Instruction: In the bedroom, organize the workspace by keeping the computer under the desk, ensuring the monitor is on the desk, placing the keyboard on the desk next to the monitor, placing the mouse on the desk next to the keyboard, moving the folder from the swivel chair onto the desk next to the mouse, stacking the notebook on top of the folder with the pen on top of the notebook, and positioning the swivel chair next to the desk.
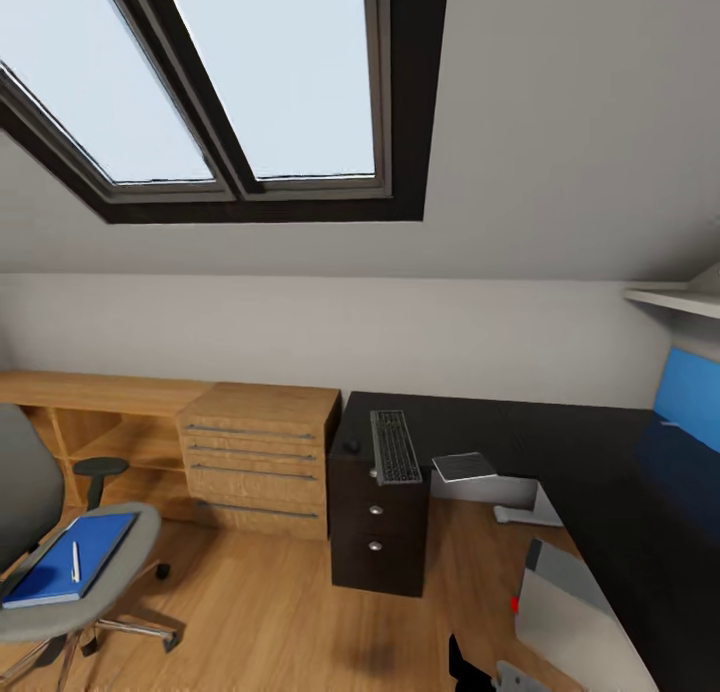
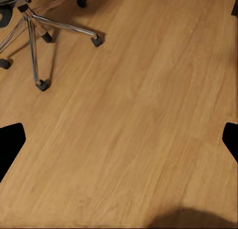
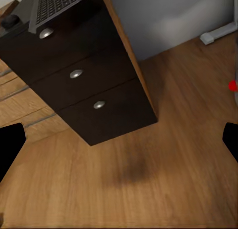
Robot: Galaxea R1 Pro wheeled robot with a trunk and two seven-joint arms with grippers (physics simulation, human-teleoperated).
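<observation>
I am in an attic room of a home, fitted out as a study corner. At the upper left of my head view a dark-framed skylight (image 1: 240,92) sits in the sloping white ceiling. Below it run a low light-wood shelf and drawer unit (image 1: 255,457), a black L-shaped desk (image 1: 560,442) with a drawer pedestal, and warm wooden plank flooring (image 1: 270,612). A grey swivel chair (image 1: 60,562) stands at lower left.

Open wood floor (image 1: 260,612) lies between the swivel chair (image 1: 60,572) and the dark drawer unit (image 1: 378,532). Under the desk (image 1: 600,472), what looks like the computer (image 1: 575,612) crowds the gap.
</observation>
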